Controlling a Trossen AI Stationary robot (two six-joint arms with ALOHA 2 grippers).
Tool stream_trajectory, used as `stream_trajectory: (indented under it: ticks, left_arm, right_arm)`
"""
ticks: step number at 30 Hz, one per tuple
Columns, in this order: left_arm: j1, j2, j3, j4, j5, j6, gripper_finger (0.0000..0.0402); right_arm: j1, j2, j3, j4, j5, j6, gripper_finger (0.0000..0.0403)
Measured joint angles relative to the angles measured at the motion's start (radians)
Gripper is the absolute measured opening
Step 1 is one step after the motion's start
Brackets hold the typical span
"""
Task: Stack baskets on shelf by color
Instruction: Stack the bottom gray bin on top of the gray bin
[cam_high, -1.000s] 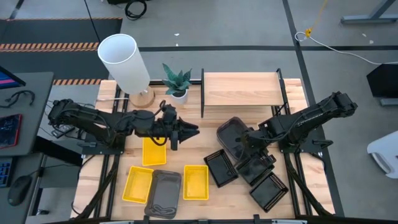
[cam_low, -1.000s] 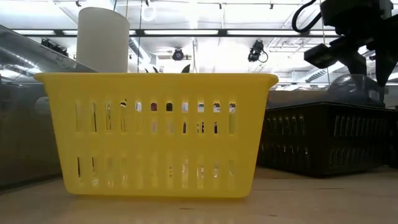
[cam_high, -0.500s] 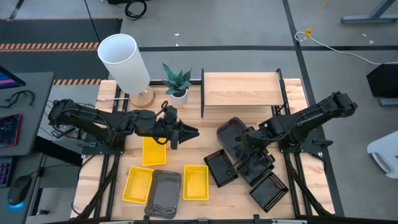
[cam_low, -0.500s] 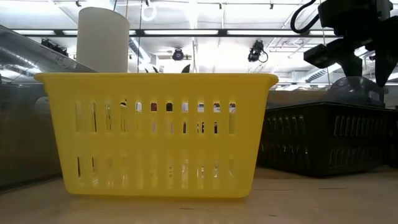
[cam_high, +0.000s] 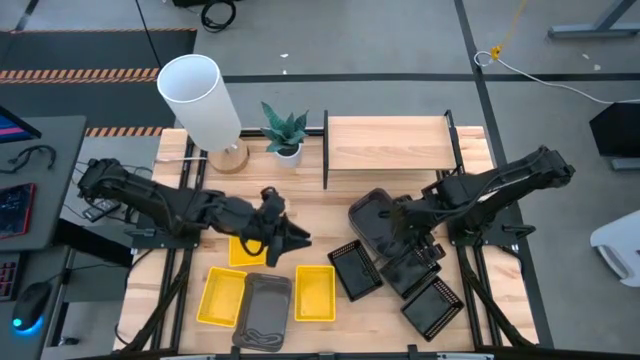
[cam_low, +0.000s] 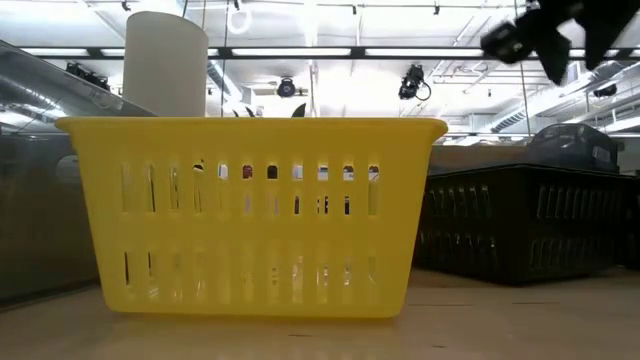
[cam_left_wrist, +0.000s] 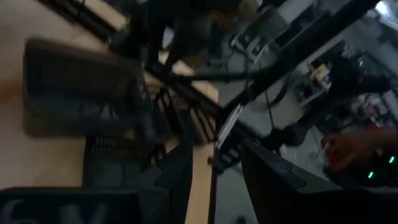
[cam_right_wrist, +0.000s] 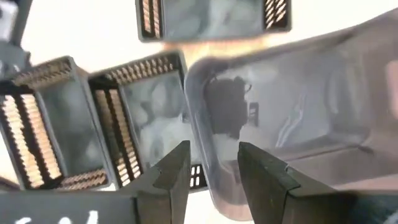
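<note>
Baskets lie on the wooden desk in front of the light wooden shelf. Right gripper hovers over the dark grey solid-walled basket, fingers parted well above its rim. Left gripper, part open and empty, hovers beside a bright yellow plastic basket.

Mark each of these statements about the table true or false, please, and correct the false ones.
1. The shelf has no basket on it. True.
2. Three yellow baskets stand stacked in one pile. False: they lie apart on the table, one partly under the left arm.
3. The right claw is over the grey basket. True.
4. The left claw holds a black mesh basket. False: its fingers are open and hold nothing.
5. A small plant stands beside the white lamp. True.
</note>
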Motion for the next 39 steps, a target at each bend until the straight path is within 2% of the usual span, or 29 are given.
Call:
stream_trajectory:
  ticks: [3,6,9,14,18,27,36,39]
  left_arm:
    - [-0.024,0.0,0.0,-0.051,0.001,-0.043,0.0142]
    - [-0.044,0.0,0.0,-0.113,0.006,-0.085,0.0142]
    - [-0.06,0.0,0.0,-0.209,0.061,-0.111,0.0142]
    - [-0.069,0.0,0.0,-0.304,0.144,-0.127,0.0142]
    - [-0.066,0.002,0.0,-0.325,0.163,-0.124,0.0142]
    - [-0.02,0.089,0.0,-0.399,0.166,-0.079,0.0142]
    - [0.008,0.164,0.0,-0.408,0.168,-0.117,0.0142]
    - [0.011,0.165,0.0,-0.4,0.188,-0.142,0.0141]
  right_arm:
    - [0.0,0.0,0.05,0.023,0.068,0.02,0.0139]
    - [-0.004,-0.001,0.06,0.119,0.145,0.023,0.0139]
    - [-0.01,0.004,0.059,0.226,0.18,0.071,0.0139]
    - [-0.014,0.01,0.059,0.33,0.18,0.26,0.0139]
    - [-0.003,0.013,0.059,0.383,0.188,0.371,0.0137]
    - [0.022,0.086,0.058,0.543,0.199,0.411,0.0134]
    - [0.084,0.101,0.058,0.547,0.18,0.459,0.0134]
    - [0.108,0.101,0.059,0.495,0.182,0.458,0.0134]
